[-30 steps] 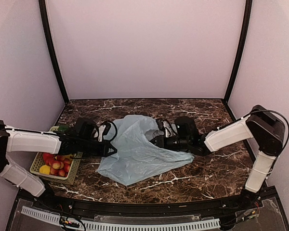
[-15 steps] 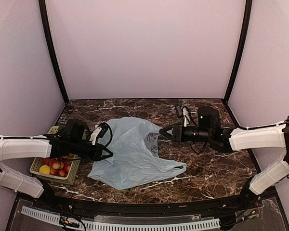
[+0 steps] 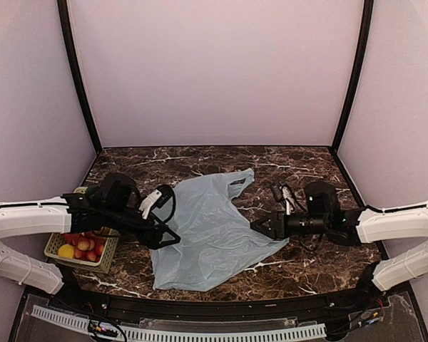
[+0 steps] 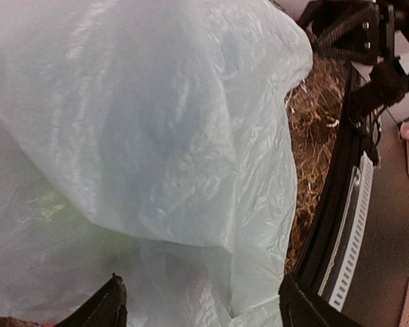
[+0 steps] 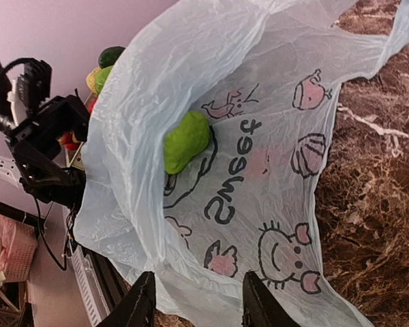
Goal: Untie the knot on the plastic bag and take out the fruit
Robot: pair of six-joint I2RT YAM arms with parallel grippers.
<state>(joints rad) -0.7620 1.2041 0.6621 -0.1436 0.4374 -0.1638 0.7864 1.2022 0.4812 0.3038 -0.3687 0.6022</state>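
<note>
Plastic bag [image 3: 207, 231]: one, lying flat and spread on the table [image 3: 307, 263]. Its near corner is at 6 o'clock and it runs back toward 12.
Left gripper [image 3: 170, 237]: at 9 o'clock on the bag's edge. Its fingers are spread wide and clamp nothing; plastic lies loose before them.
Right gripper [image 3: 262, 226]: at 3 o'clock on the opposite edge. Its fingers are apart, with the bag's rim slack between them and not pinched.
Green fruit [image 5: 186, 142]: one seen, inside the bag under the top film, beside the print [image 5: 238, 170].
Basket [image 3: 51, 246]: one, at 9 o'clock beyond the left arm. It holds several red and yellow pieces, too crowded to count.
Handle loop [image 3: 237, 182]: one seen clearly, at 12 o'clock.
Knot: none visible, so it is probably already undone.
Risk, pinching: a grasp on the thin film could catch both layers and close the mouth over the fruit.
Risk, dragging: with neither side held, a one-sided pull would likely slide the whole bag.
Risk, rolling: lifting the far end could send the round fruit toward the 6 o'clock edge.
</note>
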